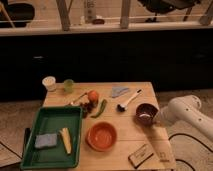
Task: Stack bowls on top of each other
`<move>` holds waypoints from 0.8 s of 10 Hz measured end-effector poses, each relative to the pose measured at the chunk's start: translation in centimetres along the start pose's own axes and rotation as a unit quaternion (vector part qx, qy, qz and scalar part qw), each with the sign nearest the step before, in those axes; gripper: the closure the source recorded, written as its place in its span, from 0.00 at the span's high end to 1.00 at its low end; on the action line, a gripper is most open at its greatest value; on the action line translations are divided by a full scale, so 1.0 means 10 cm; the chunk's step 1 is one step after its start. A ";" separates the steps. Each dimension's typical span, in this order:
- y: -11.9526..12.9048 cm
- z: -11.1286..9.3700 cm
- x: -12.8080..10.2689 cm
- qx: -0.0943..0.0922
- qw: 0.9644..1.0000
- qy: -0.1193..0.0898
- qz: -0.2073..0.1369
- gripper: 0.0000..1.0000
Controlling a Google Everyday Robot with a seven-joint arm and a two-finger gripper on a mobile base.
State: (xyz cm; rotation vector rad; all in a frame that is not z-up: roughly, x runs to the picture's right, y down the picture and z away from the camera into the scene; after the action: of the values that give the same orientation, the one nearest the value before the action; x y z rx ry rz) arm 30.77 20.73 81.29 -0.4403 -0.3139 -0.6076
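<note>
The small dark maroon-brown bowl (146, 113) with a pale patch inside sits near the table's right edge. The wider orange bowl (101, 135) sits left of it, toward the front middle of the wooden table (125, 145). My gripper (156, 119) comes in from the right on a white arm and is at the maroon bowl's right rim; its tips are hidden against the bowl.
A green tray (55, 120) with a blue-grey sponge (44, 141) and a yellow item (65, 140) stands at front left. A white cup (49, 83) and green cup (68, 85) are at back left. A brush (128, 100), green chilli (99, 108), orange fruit (92, 95) and a block (140, 155) lie around.
</note>
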 end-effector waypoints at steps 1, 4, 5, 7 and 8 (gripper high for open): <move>-0.03 0.00 -0.05 -0.004 1.000 -0.001 -0.012 0.00; -0.18 -0.06 -0.19 -0.003 0.999 0.001 -0.052 0.00; -0.24 -0.09 -0.26 -0.002 0.997 0.001 -0.071 0.00; -0.33 -0.17 -0.34 0.010 0.995 0.000 -0.097 0.00; -0.44 -0.23 -0.43 0.022 0.993 -0.003 -0.119 0.00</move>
State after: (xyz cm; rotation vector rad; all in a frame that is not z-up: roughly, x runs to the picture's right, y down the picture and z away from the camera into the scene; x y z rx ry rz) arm 25.13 18.49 78.91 -0.3649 -0.3875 -0.8299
